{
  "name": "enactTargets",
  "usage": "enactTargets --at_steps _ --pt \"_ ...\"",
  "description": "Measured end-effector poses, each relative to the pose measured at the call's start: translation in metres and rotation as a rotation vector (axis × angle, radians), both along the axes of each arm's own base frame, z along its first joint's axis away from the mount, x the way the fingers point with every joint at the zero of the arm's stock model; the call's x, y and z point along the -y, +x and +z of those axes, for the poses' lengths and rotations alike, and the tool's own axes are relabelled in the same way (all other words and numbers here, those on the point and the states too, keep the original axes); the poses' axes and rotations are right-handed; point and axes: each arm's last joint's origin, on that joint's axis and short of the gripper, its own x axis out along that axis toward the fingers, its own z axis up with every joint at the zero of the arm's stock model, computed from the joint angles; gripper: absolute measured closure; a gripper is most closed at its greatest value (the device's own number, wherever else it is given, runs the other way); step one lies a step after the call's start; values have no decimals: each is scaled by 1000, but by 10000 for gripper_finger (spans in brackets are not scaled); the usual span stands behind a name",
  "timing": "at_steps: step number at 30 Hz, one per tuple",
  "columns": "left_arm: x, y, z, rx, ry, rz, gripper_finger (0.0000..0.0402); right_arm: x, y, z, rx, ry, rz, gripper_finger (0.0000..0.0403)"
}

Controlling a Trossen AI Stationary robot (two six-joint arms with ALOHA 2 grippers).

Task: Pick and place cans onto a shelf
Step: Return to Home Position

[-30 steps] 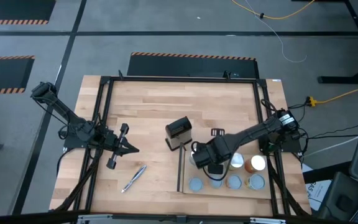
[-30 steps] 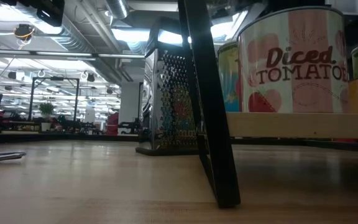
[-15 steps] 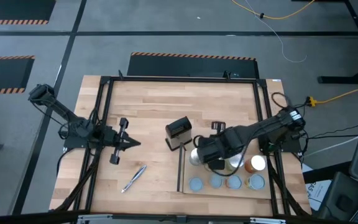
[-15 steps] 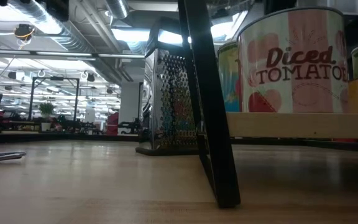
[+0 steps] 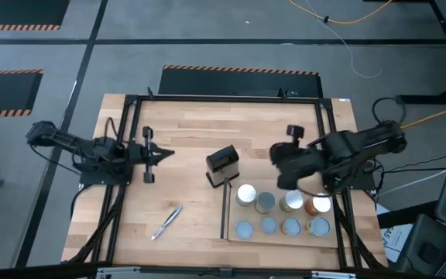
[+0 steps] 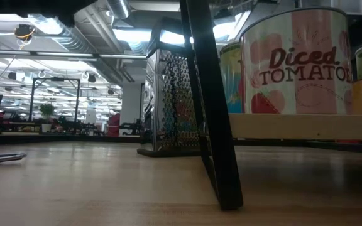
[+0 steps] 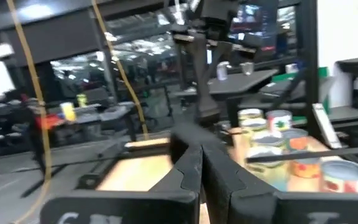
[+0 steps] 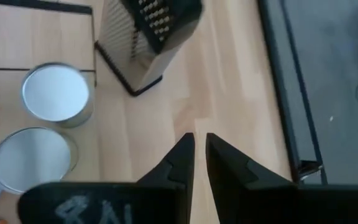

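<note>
high view: eight cans are seen in two rows on the shelf at the table's near right. the right gripper is slightly open, empty, above the shelf's far edge. the left gripper is clenched, empty, at the left edge.

Far half of table: bare, wide free room between arms.
Near left: only thin silver tool lying flat.
Centre: grater upright, just far of black bar on shelf; tight there.
Near right: cans in two close rows, no passage between.
Right gripper just far of shelf.
Left gripper far left, well apart from cans.
</note>
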Motion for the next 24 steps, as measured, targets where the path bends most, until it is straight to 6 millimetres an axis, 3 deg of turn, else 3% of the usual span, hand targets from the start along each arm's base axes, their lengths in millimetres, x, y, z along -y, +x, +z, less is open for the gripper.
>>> enactTargets --at_steps 5,11,19,24 --pt "-14 -21 -2 -39 17 71 401 12 -28 6 114 -6 1 357" --pt "-24 -38 -13 -126 -8 131 401 29 -59 -7 271 34 7 357" --pt "-28 -37 -49 -156 -46 166 401 49 -93 -30 476 103 50 357" --pt "-29 -38 -55 -145 -61 157 401 55 -113 -37 575 158 100 357"
